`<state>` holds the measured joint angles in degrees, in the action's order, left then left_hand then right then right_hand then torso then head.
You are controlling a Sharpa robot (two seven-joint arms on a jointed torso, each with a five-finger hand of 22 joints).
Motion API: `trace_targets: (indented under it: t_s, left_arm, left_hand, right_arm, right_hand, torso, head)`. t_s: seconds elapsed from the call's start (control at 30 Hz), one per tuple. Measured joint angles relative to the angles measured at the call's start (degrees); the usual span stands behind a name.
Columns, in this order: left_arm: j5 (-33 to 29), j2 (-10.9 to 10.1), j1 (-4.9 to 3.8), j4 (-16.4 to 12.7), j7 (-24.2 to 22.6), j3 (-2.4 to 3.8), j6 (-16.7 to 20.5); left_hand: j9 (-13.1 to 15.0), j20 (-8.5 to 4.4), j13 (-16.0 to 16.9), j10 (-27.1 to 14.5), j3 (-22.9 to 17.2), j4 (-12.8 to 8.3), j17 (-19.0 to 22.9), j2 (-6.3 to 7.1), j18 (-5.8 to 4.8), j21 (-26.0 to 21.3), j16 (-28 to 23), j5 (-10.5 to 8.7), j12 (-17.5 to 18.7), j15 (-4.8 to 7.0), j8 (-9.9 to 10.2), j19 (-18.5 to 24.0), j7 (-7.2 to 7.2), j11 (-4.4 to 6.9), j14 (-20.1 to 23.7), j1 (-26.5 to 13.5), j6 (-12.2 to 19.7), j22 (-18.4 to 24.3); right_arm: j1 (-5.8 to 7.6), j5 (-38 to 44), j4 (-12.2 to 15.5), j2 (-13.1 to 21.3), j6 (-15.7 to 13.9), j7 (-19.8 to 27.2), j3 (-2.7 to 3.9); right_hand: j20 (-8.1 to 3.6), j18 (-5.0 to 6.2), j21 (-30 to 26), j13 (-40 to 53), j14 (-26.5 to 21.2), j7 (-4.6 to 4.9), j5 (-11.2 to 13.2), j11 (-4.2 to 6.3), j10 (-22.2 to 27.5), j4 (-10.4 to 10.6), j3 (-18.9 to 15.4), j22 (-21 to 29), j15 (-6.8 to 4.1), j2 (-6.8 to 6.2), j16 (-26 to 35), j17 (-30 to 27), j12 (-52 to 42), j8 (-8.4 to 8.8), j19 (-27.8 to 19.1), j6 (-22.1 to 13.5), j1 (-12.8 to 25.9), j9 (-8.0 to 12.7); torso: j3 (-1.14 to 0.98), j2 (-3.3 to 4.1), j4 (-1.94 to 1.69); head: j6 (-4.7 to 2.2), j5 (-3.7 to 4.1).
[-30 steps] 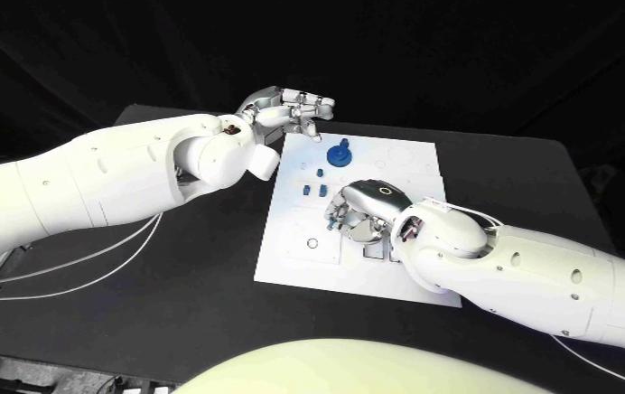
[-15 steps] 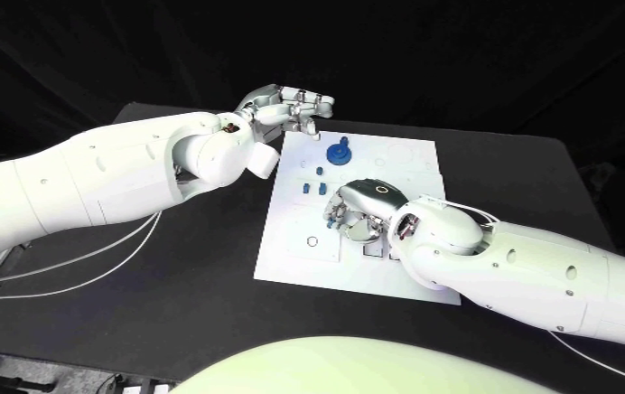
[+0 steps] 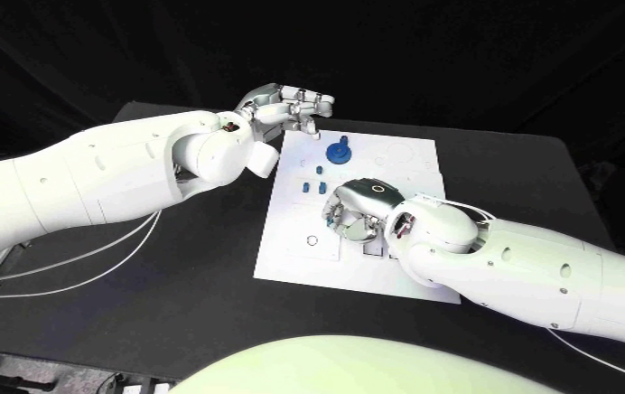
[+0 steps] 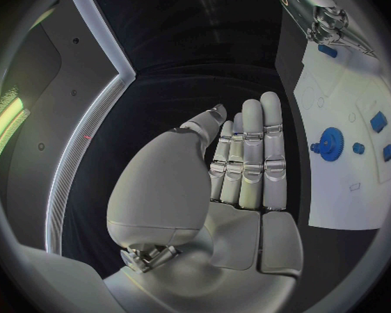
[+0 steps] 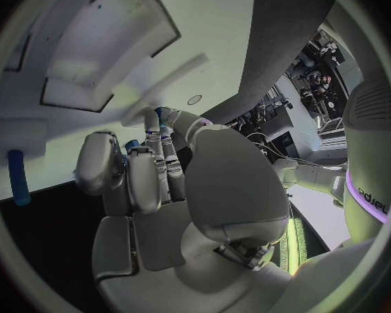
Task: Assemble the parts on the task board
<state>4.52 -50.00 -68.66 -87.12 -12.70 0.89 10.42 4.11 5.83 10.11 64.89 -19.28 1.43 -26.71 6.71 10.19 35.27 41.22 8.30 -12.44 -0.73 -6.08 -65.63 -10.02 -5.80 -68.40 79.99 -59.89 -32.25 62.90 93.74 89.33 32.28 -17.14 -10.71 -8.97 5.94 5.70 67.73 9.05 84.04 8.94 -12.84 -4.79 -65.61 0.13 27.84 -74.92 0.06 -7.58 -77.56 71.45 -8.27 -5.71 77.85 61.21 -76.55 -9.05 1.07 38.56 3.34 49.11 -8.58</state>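
Note:
The white task board [image 3: 289, 254] lies in the middle of the black table. A blue gear [image 3: 339, 153] [image 4: 331, 140] stands near its far edge, with small blue parts [image 3: 309, 188] [image 4: 378, 121] just in front of it. My right hand [image 3: 354, 211] hovers low over the board's middle with its fingers curled in. In the right wrist view a small blue part [image 5: 129, 146] shows between those fingers, mostly hidden. A blue peg [image 5: 20, 177] lies on the board nearby. My left hand [image 3: 289, 107] [image 4: 239, 167] is held above the board's far left corner, fingers straight, holding nothing.
White cables [image 3: 79, 267] trail over the table on the left, under my left arm. The board has a small ring-shaped hole [image 3: 312, 242] near its left side and square recesses [image 5: 83, 83] beside my right hand.
My right hand has crept a little toward the board's left and far side, staying curled. The left hand has not moved.

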Motion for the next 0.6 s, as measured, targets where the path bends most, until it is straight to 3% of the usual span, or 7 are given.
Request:
trace_targets:
  t_s: [0.13,0.4,0.6]
  left_arm:
    - [0.0,0.0,0.00,0.0,0.0,0.00,0.0]
    - [0.0,0.0,0.00,0.0,0.2,0.00,-0.1]
    - [0.0,-0.1,0.00,0.1,0.3,0.00,-0.2]
  left_hand:
    - [0.0,0.00,0.0,-0.1,0.0,0.0,0.1,0.00,0.00,0.0,0.0,0.00,-0.1,0.00,0.0,0.0,0.00,0.10,0.0,0.0,0.0,0.1]
    - [0.0,0.00,0.0,-0.1,0.0,0.0,0.1,0.00,0.00,0.0,0.0,0.00,-0.1,0.00,0.0,0.0,0.00,0.10,0.0,0.0,0.0,0.1]
    - [0.0,0.00,0.0,-0.1,0.0,0.0,0.1,0.00,0.00,0.0,0.0,0.00,-0.1,0.00,0.0,0.0,0.00,0.10,0.0,0.0,0.0,0.1]
  right_arm:
    - [0.02,0.0,0.0,0.0,-0.1,0.1,-0.01]
    - [-0.03,0.1,0.4,0.8,-1.0,0.1,-0.13]
    - [0.49,0.1,3.0,4.2,-1.9,-0.2,-0.17]
  right_hand:
    - [0.39,0.00,-1.0,-1.5,-0.1,0.34,0.0,-0.94,2.3,0.1,-0.7,0.0,0.27,-0.67,0.0,-0.1,1.7,0.99,-0.4,-1.6,0.7,0.5]
    - [0.91,0.00,-2.1,-2.0,-0.1,0.38,0.0,-1.45,4.0,0.0,-1.4,0.0,0.67,-1.02,0.0,-0.1,2.4,1.67,-0.9,-2.9,1.0,0.9]
    - [0.91,0.01,-2.4,-1.9,-0.1,0.19,0.0,-1.25,4.4,0.0,-1.8,0.0,0.67,-1.25,0.0,-0.2,2.4,1.88,-0.9,-3.2,1.2,1.0]
  torso:
    - [0.00,-0.01,0.02]
    - [-0.01,-0.02,0.02]
    - [-0.04,-0.04,0.02]
  head:
    - [0.03,0.03]
    - [-0.02,0.15]
    - [-0.38,0.38]
